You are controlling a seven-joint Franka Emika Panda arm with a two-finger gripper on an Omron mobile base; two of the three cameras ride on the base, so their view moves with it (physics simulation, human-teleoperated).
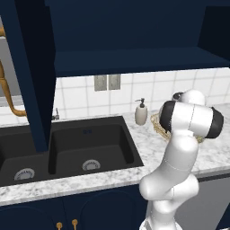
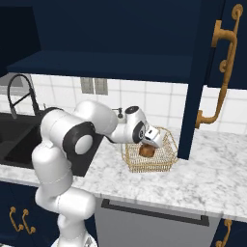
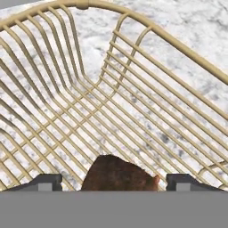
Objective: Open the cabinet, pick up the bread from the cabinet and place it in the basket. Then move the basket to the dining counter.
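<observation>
Two dark fingertips [image 3: 44,181] stand wide apart at the bottom of the hand view, and the bread [image 3: 118,173] lies between them with clear gaps on both sides, so the jaws are parted and neither pad touches it. The roll rests on the wire floor of the basket [image 3: 147,89], whose flared golden walls rise to the left and ahead; marbled tabletop [image 3: 191,26] shows through the mesh and beyond the rim.

From the right base view, the gripper [image 2: 151,140] dips into the basket [image 2: 161,161] from its left side, with the bread [image 2: 146,150] just beneath it, sitting toward the left half of the basket floor. The basket stands on the tabletop [image 2: 212,178], near the tiled wall. An open door [image 2: 198,77] of the cabinet [image 2: 111,43] hangs just right of the basket, its lower corner near the rim and its brass handle [image 2: 219,72] facing right. Bare marble spreads to the right of the door.

From the left base view, the arm's elbow covers most of the basket [image 1: 157,126]. A soap dispenser [image 1: 141,112] stands just left of it, and the black sink [image 1: 67,148] lies further left.
</observation>
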